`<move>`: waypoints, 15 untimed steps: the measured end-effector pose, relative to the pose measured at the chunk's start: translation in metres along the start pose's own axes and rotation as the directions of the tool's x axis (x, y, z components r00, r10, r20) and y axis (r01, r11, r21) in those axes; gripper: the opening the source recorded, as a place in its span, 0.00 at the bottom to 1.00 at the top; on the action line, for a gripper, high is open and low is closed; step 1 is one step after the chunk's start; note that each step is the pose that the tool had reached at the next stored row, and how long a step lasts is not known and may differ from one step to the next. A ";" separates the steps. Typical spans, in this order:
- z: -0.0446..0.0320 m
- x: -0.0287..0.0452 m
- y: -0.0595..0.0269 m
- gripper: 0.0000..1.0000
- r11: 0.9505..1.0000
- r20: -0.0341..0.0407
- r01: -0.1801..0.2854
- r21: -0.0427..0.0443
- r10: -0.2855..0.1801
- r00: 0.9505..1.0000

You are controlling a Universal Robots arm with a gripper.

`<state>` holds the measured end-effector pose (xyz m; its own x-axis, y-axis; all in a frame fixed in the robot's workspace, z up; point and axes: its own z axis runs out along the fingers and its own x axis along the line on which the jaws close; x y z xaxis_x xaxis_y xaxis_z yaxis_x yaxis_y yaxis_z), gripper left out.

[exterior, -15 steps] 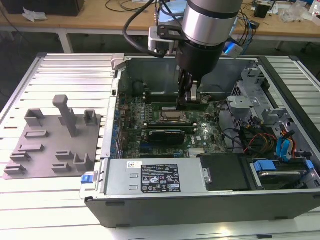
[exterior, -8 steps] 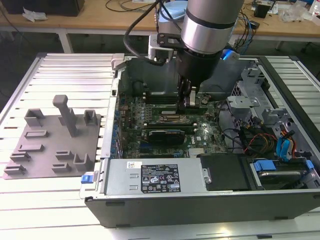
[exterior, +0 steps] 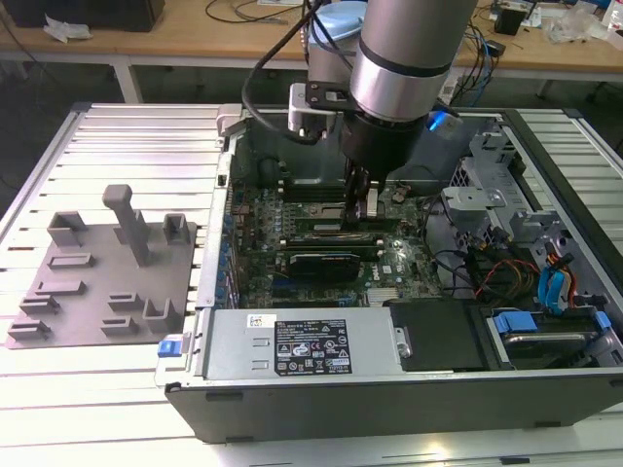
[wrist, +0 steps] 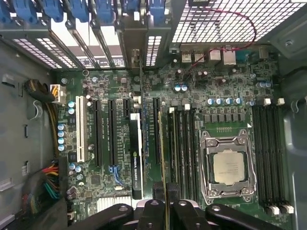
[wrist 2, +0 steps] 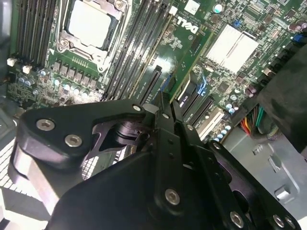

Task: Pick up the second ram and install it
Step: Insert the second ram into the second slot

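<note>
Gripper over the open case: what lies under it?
The black gripper is shut on the long thin dark-green ram stick, seen edge-on above the black memory slots beside the square silver processor. Which slot lies directly beneath the stick is covered by it.

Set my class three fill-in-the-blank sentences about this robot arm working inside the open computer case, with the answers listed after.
1. The end effector is ____ on the second ram.
2. The square silver processor sits in its socket on the ____.
3. The gray fixture tray lies to the exterior view's ____ of the computer case.
Answers: shut; motherboard; left.
</note>
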<state>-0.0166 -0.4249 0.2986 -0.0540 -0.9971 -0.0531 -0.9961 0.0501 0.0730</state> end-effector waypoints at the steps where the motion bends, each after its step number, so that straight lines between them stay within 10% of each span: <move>1: 0.0015 0.0001 -0.0001 0.11 1.000 0.000 0.000 0.000 0.000 1.000; 15: 0.0220 0.0007 -0.0016 0.11 1.000 0.000 0.000 0.000 0.000 1.000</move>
<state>-0.0166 -0.4244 0.2765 -0.0540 -0.9971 -0.0531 -0.9961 0.0501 0.0731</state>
